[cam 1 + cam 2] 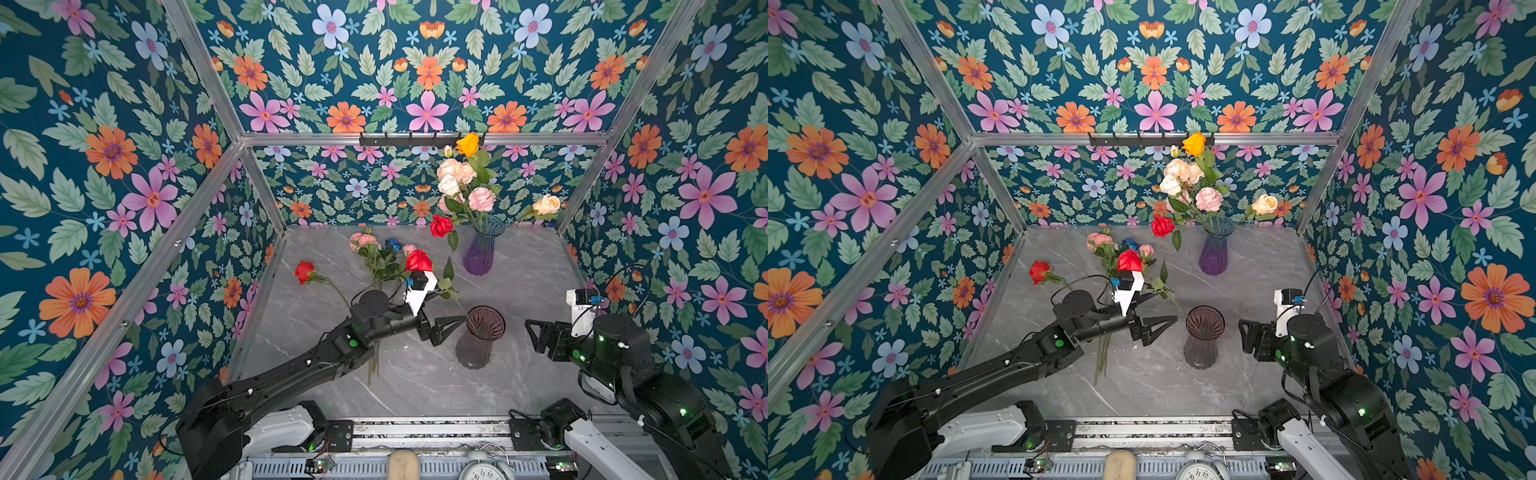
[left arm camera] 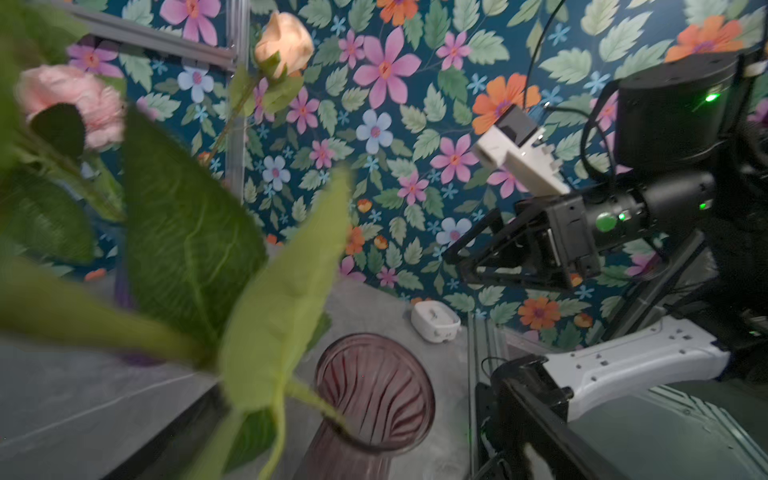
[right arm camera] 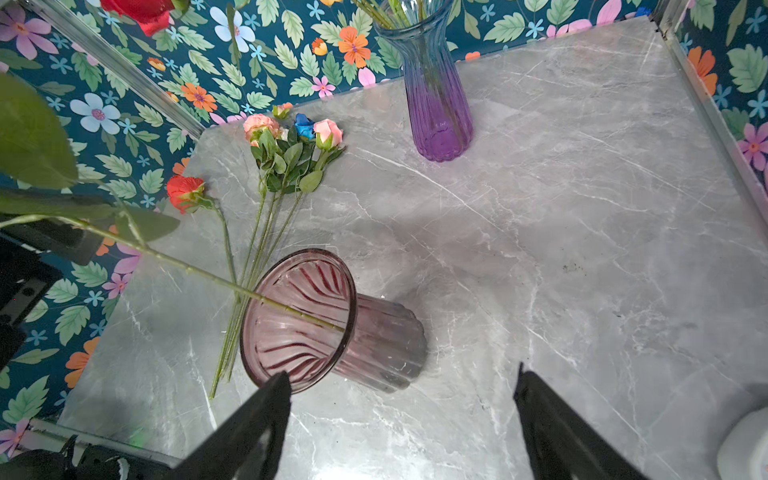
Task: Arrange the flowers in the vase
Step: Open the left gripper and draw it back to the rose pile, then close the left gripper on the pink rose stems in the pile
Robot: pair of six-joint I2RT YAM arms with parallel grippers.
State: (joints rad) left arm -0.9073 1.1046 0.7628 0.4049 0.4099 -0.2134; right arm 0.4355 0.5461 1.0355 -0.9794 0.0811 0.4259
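Left gripper [image 1: 451,330]: the jaws appeared well parted in both top views, with nothing seen between them. Just ahead of their tips stood the mauve vase [image 1: 473,351], upright on the bench [image 1: 415,386].

The cut end of a red rose [image 1: 417,261] rested inside this vase's mouth. Its stem [image 3: 199,272] leaned on the rim nearest the jaws. The long axis slanted from the mouth up and back over the left gripper, so the bloom hung above that arm's wrist rather than over the vase.

Right gripper [image 3: 401,399]: the jaws were wide apart and empty. They faced the same vase from its opposite side and stood clear of the glass.

Behind the left jaws and further out, the loose flowers [image 1: 374,249] lay flat on the bench, beside a single red rose [image 1: 304,271]. Their blooms pointed away from the robot, and the stems ran back beneath the left forearm. Beyond both pairs of jaws, a purple vase [image 1: 482,253] already held a full bunch.

Judged from this layout, the left arm was the nearer to the leaning rose and to the flowers not yet placed. Any next grasp would need the jaws set across a stem, not along it.
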